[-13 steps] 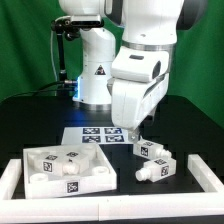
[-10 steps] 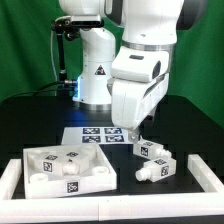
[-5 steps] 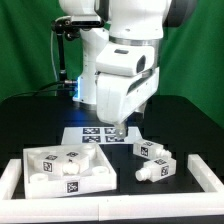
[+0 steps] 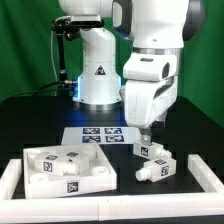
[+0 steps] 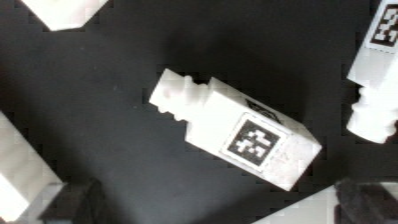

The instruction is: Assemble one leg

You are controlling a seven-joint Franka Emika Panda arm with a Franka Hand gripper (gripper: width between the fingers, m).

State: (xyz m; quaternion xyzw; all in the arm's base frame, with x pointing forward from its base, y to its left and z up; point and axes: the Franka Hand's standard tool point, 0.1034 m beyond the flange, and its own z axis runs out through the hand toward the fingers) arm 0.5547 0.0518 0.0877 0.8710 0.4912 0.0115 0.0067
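1. Two stubby white legs lie off the corner of the marker board (image 4: 100, 134), on the side toward the exterior view's right and a little nearer the camera. The leg (image 4: 150, 151) nearer the camera is the one I take to be wanted. The second leg (image 4: 150, 171) lies just past it, closer to the marker board.
2. Seen from the wrist, the leg (image 5: 237, 128) lies on its side on the black table (image 5: 107, 150), aslant, with its square tag facing up and a notched end away from the tag. Nothing touches it.
3. The gripper (image 4: 150, 133) hangs near that leg, the one nearer the camera, and is clear of the leg. In the wrist view the gripper (image 5: 217, 203) shows two dark fingertips (image 5: 71, 200) far apart with table and a corner of a white frame piece between them, so the jaws stand wide and hold nothing.
4. The step in hand, as I judge it, is lining up to pick the leg. No grasp is made yet, so the task looks to be near its start.
5. The next move probably calls for turning the wrist until the fingers straddle the leg's narrow width rather than its slanted length, then coming straight down and closing. The second leg is close enough that a finger could nudge it.
6. Farther out, the large white panel (image 4: 40, 178), with tags on top, lies right next to the marker board, toward the exterior view's left and nearer the camera.
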